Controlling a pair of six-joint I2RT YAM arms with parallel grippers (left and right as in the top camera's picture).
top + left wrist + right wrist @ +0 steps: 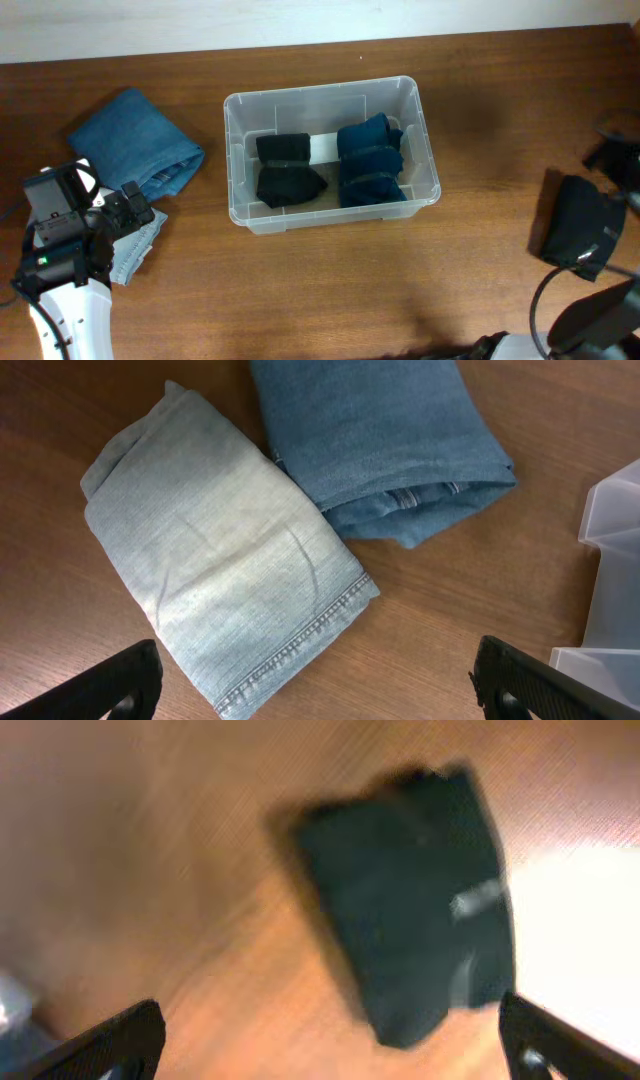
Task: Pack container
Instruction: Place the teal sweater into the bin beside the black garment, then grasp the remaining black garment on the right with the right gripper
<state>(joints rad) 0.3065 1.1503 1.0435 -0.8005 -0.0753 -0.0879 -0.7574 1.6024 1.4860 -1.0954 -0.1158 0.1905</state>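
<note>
Spread wide at the lower frame edge, my left gripper (315,685) is hovering over a pale-blue folded denim garment (220,550), its long axis running upper left to lower right. Beyond, rightward, the clear rectangular plastic container (330,100) is sitting at the overhead frame's centre. My right gripper (330,1035), equally spread, is hanging over a black folded garment (410,920).

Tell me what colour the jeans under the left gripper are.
Pale blue jeans; best in left wrist view.
</note>
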